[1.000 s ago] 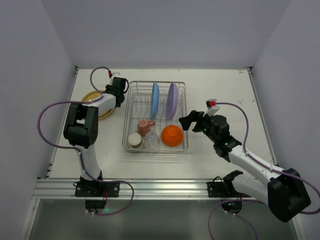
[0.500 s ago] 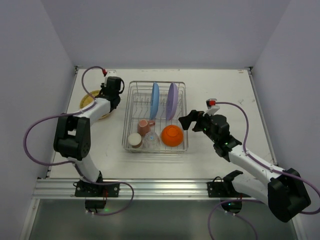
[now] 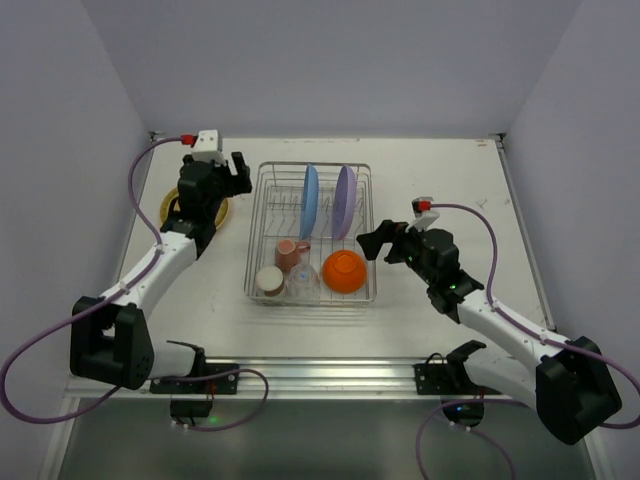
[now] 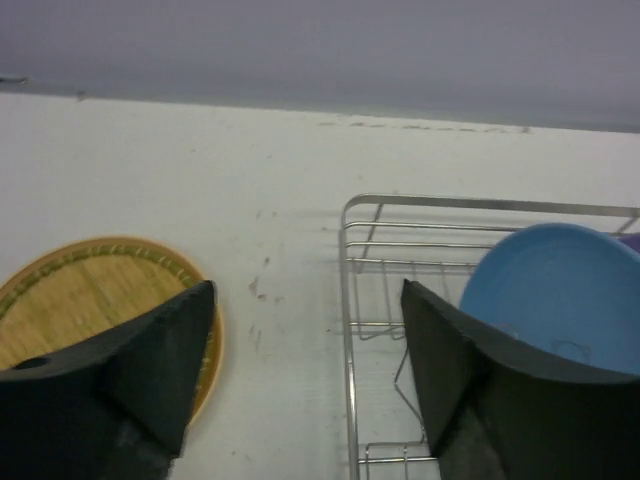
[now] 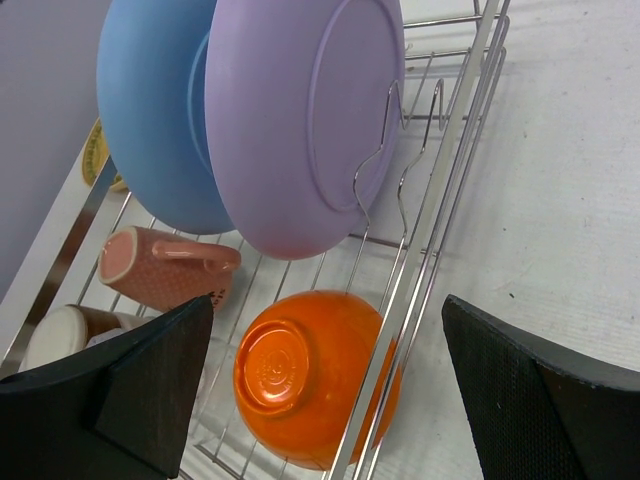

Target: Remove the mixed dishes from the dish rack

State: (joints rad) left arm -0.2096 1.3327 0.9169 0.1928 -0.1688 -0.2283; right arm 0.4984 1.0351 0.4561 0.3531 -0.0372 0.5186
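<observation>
Dish rack sits mid-counter in the top view, holding six dishes. The light-blue plate and the lavender plate stand on edge side by side in the prongs of its far half. Along the near side lie the cream cup, the clear glass and the orange bowl, with the pink mug just behind the cup and glass. Left of the rack, on the counter, a tan plate with a yellow rim lies flat, partly hidden by the left arm. The left fingers hover between that plate and the rack's far-left corner. The right fingers hang beside the rack's right wall, near the bowl.

From the left wrist, the left fingers are spread apart with bare counter and the rack's left edge between them; the tan plate is to one side and the blue plate to the other.

From the right wrist, the right fingers gape wide and grip nothing. Between them show the bowl, bottom up, the mug upside down, and both plates upright behind the rack wall.
</observation>
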